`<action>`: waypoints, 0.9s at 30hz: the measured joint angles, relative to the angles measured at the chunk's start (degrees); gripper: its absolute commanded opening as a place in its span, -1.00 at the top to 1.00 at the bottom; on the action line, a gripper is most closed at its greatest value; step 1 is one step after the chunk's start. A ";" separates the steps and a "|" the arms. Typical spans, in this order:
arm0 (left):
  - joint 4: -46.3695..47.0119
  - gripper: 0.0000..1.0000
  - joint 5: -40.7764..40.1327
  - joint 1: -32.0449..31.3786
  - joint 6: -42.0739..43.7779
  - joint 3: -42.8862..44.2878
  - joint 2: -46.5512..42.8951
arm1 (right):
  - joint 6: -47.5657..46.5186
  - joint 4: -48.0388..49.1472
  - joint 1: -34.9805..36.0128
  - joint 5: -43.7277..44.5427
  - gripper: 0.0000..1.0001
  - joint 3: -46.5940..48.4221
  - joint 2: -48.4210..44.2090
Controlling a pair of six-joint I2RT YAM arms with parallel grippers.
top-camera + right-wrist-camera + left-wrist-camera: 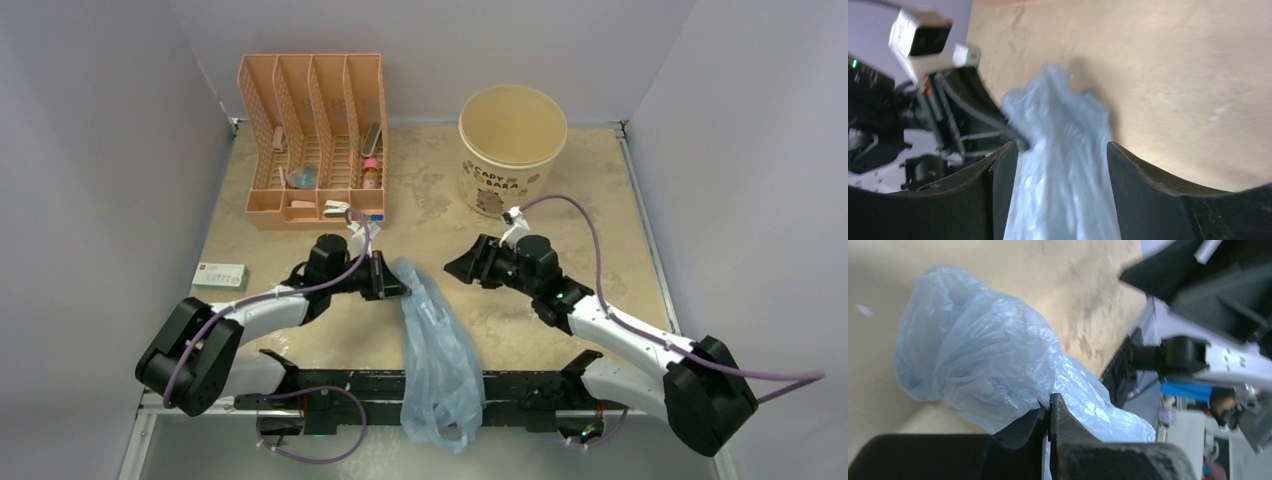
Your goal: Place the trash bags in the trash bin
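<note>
A limp, translucent light-blue trash bag (440,350) lies down the middle of the table, its lower end draped over the near edge. My left gripper (400,288) is shut on the bag's upper left edge; in the left wrist view the fingers (1049,407) pinch the film of the trash bag (983,350). My right gripper (452,268) stands open just right of the bag's top. In the right wrist view the trash bag (1063,165) shows between the spread fingers of that gripper (1062,146), untouched. The cream trash bin (500,185) stands upright at the back, right of centre.
An orange mesh file organizer (312,140) with small items stands at the back left. A small white and red box (220,275) lies by the left edge. A black rail (340,385) runs along the near edge under the bag.
</note>
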 measured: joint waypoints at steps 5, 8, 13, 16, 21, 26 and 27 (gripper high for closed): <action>13.46 1.00 12.04 1.14 -0.87 -6.73 -1.42 | 5.22 1.77 -2.64 4.50 -0.46 -5.55 -3.85; 25.73 1.00 19.50 1.60 -4.00 -8.20 0.48 | 6.64 1.55 -2.93 4.42 -0.47 -6.97 -3.82; 53.48 1.00 29.27 1.75 -13.73 -7.23 9.64 | 8.44 0.04 -3.15 6.62 -0.47 -6.97 -5.73; 62.60 1.00 31.65 1.81 -18.56 -4.15 18.10 | 9.05 0.90 -3.19 6.95 -0.48 -7.37 -9.77; 66.31 1.00 32.81 2.01 -22.49 -0.92 27.96 | 9.64 5.14 -3.26 3.45 -0.36 -8.98 -11.15; 66.58 1.00 32.81 2.12 -22.34 -1.92 31.82 | 9.14 5.57 -3.26 1.29 -0.26 -9.09 -3.80; 66.62 1.00 32.63 2.12 -22.14 -2.45 32.30 | 8.85 5.62 -3.26 1.03 -0.24 -9.09 -1.81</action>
